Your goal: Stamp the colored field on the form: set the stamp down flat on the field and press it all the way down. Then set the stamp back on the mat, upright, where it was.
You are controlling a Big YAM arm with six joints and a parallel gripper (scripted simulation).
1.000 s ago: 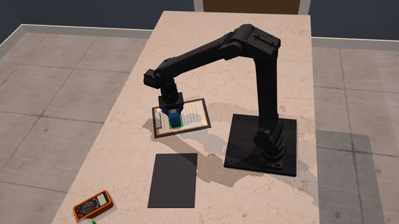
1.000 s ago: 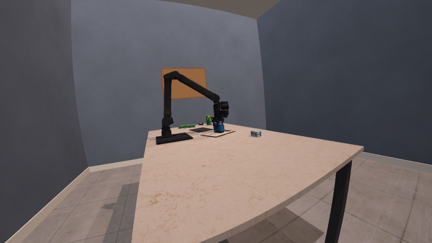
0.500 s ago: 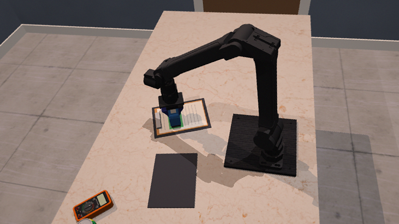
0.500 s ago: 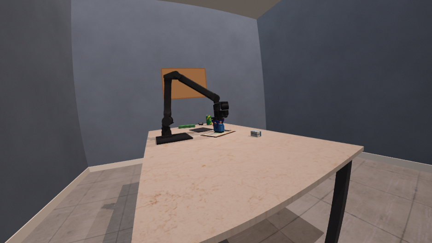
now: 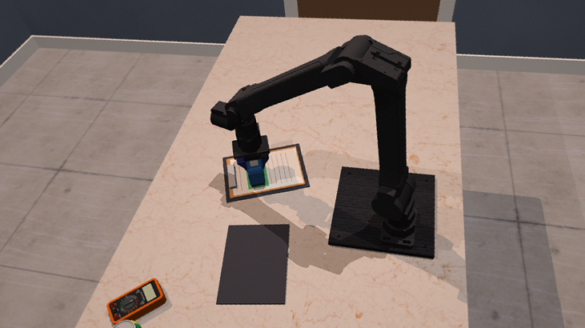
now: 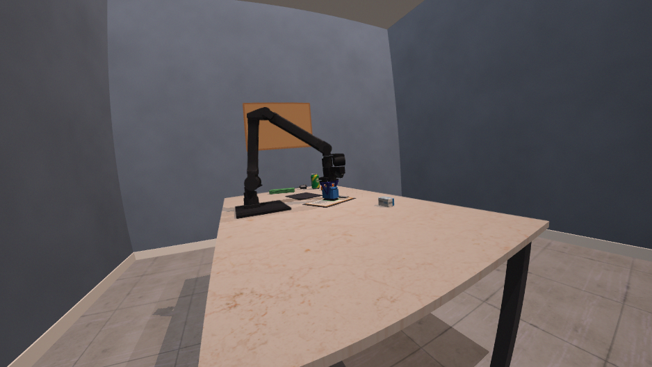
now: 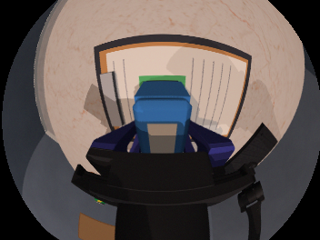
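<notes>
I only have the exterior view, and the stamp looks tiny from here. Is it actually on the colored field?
Observer: Yes. From the top, the blue stamp stands on the green field. Only a thin green edge shows beside it.
Operator: Are the fingers on it?
Observer: The wrist view shows the fingers shut on the stamp, one on each side.
Operator: Is anything else on the form?
Observer: A grey bar lies along one edge of the form, beside the stamp but apart from it.
</notes>
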